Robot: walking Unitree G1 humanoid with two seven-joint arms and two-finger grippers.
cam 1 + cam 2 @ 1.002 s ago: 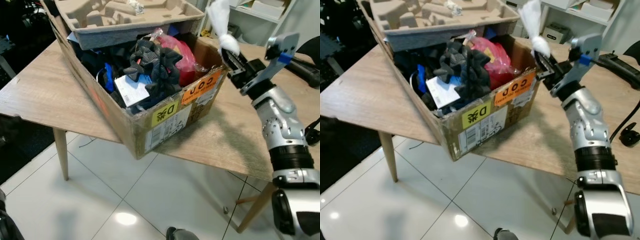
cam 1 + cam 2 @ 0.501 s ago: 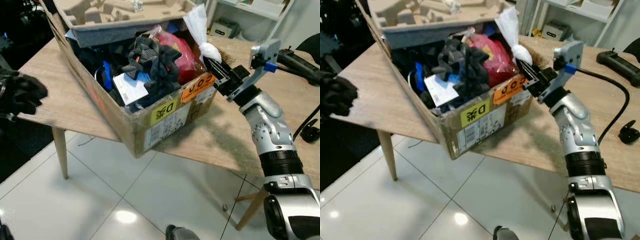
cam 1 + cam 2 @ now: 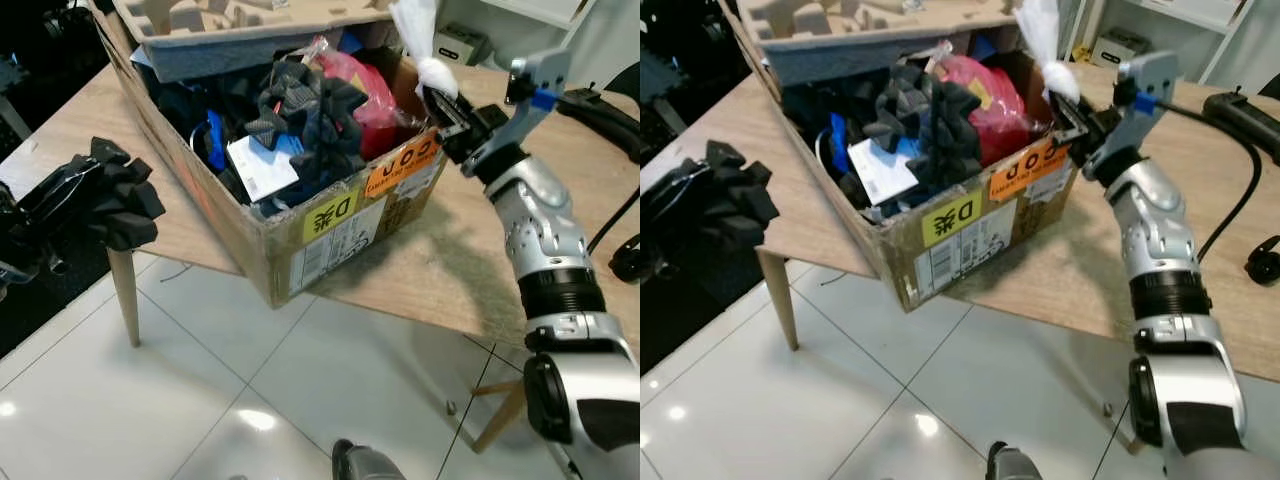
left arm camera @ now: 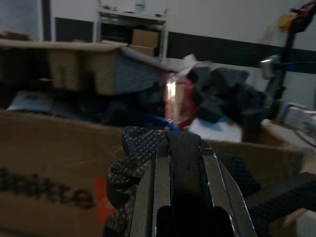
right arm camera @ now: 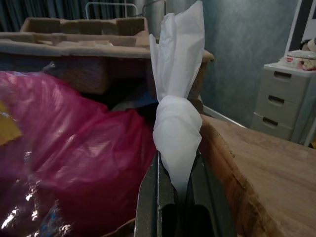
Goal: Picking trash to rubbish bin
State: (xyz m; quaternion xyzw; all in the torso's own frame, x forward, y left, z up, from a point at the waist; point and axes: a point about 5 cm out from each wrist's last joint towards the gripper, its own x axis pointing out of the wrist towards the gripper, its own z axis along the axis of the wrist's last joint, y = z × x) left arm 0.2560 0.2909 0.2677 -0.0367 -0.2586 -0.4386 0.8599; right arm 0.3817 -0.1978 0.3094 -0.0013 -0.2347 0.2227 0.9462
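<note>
Cardboard box (image 3: 330,235) holds black foam (image 3: 300,115), red bag (image 3: 358,85), pulp tray (image 3: 250,25).

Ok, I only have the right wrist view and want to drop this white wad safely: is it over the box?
Observer: The right gripper holds the white wad just above the cardboard box's right corner, roughly over the rim.
Operator: What does the box stand on?
Observer: A wooden table, with the box's front corner near the table's edge.
Operator: And the other arm?
Observer: The left gripper is shut on a black foam piece, out to the left of the box and apart from it.
</note>
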